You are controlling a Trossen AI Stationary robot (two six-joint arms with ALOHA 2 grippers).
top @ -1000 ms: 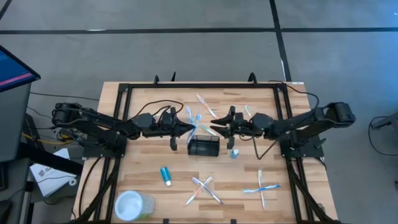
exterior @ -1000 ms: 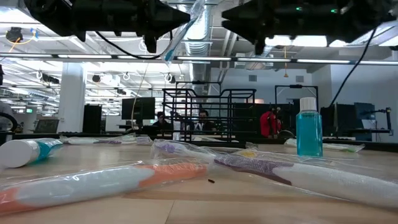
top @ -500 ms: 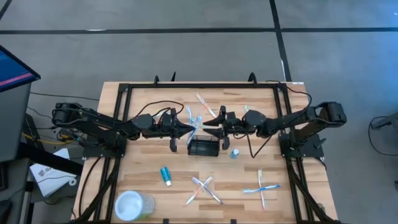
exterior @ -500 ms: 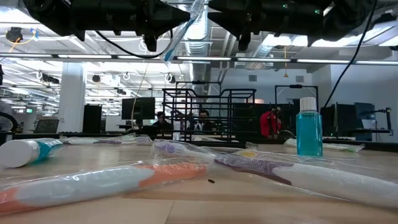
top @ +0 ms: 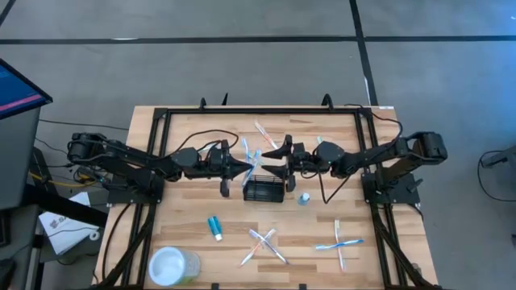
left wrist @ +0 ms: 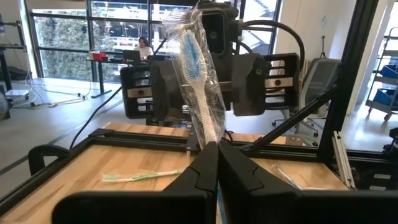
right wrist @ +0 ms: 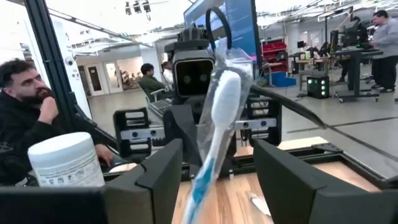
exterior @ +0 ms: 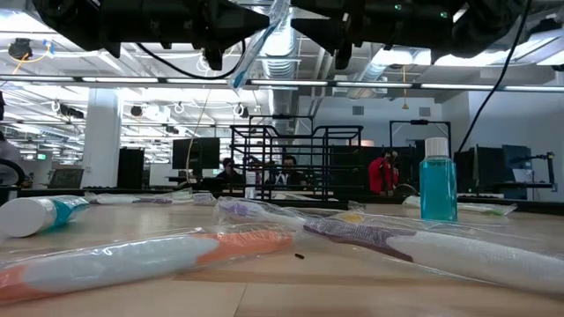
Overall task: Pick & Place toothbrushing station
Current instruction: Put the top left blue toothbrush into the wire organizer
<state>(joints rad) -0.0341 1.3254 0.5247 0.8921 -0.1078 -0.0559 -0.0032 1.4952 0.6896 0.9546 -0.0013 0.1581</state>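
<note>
The toothbrushing station (top: 264, 190) is black wire mesh on a pale wood tabletop (top: 185, 229). The bottle (exterior: 438, 185) holds blue liquid under a white cap; the wrapped toothbrush (left wrist: 198, 74) is blue and white.

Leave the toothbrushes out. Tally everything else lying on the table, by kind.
Black wire-mesh caddy: 1
White lidded tub: 1
Toothpaste tube: 1
Blue liquid bottle: 1
Total: 4

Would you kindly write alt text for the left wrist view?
The left pincer, shut, holds a plastic-wrapped blue toothbrush upright, facing the right pincer, open just beyond it. Another toothbrush lies on the wooden table below.
</note>
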